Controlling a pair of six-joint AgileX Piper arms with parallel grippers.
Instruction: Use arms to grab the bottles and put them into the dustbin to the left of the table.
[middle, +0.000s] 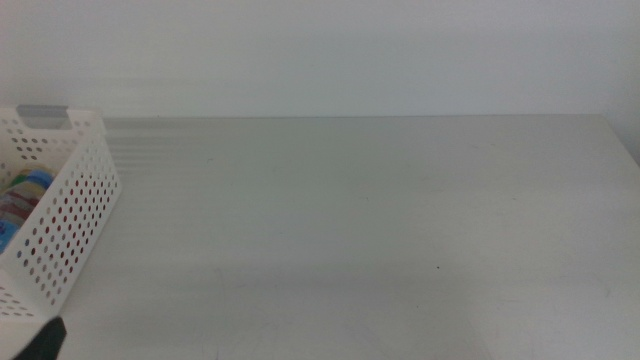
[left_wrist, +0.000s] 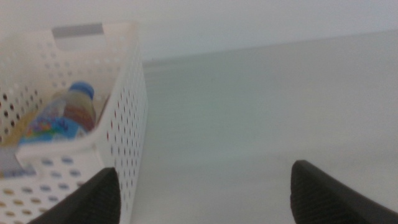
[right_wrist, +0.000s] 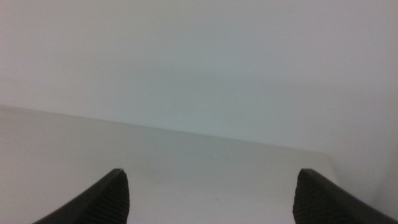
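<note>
Middle view
Dustbin: the white perforated dustbin (middle: 70, 215) stood at the left edge of the table (middle: 380, 220), a grey piece (middle: 42, 113) on its far rim.
Contents: a blue-capped water bottle (middle: 28, 186) lay inside the dustbin; red showed through the wall holes, though what it belonged to could not be told.
Writing: the bottle's blue label was too blurred to read.
Left gripper: only a dark tip (middle: 45, 342) showed, just in front of the dustbin's near corner, at the picture's lower edge.
Right gripper: out of this view.

Left wrist view
Left gripper: the left gripper (left_wrist: 202, 196) hung near the dustbin (left_wrist: 124, 118), its jaws spread wide and holding nothing, one jaw just beside the dustbin's wall, the other well apart from it over bare table (left_wrist: 267, 106).
Water bottle: the water bottle (left_wrist: 62, 118) lay on its side in the dustbin, blue cap (left_wrist: 81, 90) toward the rim with the grey piece (left_wrist: 77, 29).
Label: blue with yellow and red patches, no letters legible.
In the way: the dustbin's near wall hid the bottle's lower part.

Right wrist view
Right gripper: the right gripper (right_wrist: 211, 199) had its jaws parted and nothing between them, above the bare table (right_wrist: 186, 168).
Background: a plain pale wall (right_wrist: 199, 62) beyond the table's far edge; the dustbin was not in this view.
</note>
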